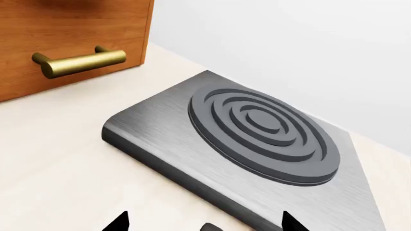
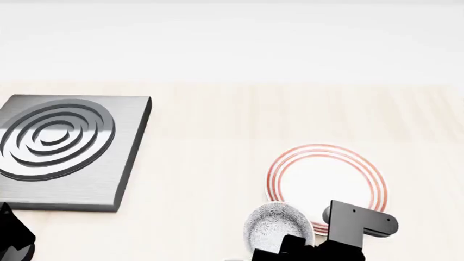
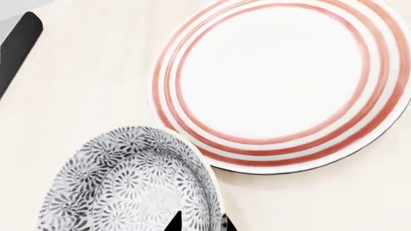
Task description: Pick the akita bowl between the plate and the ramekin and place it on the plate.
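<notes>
The akita bowl (image 3: 122,187) is speckled black and white and sits just beside the rim of the plate (image 3: 192,130), a white plate with red rings. My right gripper (image 3: 200,224) is shut on the bowl's rim, with one fingertip inside the bowl and the other outside. In the head view the bowl (image 2: 275,223) appears tilted, next to the plate (image 2: 326,179), and partly hidden by my right arm (image 2: 355,223). My left gripper (image 1: 202,221) is open over the bare counter with nothing between its fingers. The ramekin is out of view.
A grey metal hob with a ringed burner (image 2: 58,141) lies on the pale counter at the left, close to my left gripper (image 1: 263,134). A wooden cabinet front with a brass handle (image 1: 80,62) stands to the left of it. A pale wall closes the back.
</notes>
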Tool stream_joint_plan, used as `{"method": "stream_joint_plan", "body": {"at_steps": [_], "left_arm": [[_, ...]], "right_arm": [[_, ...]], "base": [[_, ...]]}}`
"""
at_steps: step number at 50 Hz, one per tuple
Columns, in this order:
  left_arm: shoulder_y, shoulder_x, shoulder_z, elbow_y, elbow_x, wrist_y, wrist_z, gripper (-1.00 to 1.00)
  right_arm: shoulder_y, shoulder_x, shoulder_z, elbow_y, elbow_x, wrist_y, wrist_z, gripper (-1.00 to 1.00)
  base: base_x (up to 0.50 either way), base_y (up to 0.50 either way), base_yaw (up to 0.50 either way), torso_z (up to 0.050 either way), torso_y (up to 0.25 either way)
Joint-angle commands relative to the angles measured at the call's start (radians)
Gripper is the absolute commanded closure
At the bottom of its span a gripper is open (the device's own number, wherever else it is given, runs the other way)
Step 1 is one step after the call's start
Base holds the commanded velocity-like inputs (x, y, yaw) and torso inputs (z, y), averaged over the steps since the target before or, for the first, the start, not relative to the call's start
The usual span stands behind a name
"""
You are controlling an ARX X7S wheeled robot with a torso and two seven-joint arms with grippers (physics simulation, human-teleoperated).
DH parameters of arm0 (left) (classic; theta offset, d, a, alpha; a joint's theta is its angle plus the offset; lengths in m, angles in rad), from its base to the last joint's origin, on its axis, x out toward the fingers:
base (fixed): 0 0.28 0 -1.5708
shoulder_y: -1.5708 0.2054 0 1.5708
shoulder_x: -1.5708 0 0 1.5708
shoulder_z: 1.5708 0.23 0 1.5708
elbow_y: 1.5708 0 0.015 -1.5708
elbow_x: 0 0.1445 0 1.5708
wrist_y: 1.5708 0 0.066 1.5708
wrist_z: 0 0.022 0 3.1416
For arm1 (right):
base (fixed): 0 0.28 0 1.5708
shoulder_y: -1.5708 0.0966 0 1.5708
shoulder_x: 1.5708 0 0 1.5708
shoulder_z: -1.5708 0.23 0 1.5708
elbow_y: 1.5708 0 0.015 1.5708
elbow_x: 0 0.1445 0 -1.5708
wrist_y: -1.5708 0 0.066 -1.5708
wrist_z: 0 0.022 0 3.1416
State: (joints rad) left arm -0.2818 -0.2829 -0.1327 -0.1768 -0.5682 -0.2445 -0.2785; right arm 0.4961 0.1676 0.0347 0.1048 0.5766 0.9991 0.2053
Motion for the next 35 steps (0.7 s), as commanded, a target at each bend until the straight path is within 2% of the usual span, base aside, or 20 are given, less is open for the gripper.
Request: {"method": "stream_joint_plan", "body": {"at_steps": [1,21,35], "left_arm": [[-0.003,0.000,0.003,-0.008,-0.001,0.004,0.000,-1.00],[0.000,-0.005,0.008,-0.001,-0.007,-0.001,-0.007,-1.00],[0.001,-0.006,0.010,-0.001,-0.010,0.001,-0.008,-1.00]], "right_arm": [[-0.015,0.005,-0.020,-0.021,-0.023,-0.019,0.021,1.00],[0.046,0.028,-0.058,-0.232,0.015,0.095,0.076,1.00],[0.157,0.053,-0.061,-0.199,0.026,0.137,0.079,1.00]], "base": [[0.00,0.00,0.00,0.000,0.000],[0.00,0.00,0.00,0.000,0.000],[0.00,0.00,0.00,0.000,0.000]]}}
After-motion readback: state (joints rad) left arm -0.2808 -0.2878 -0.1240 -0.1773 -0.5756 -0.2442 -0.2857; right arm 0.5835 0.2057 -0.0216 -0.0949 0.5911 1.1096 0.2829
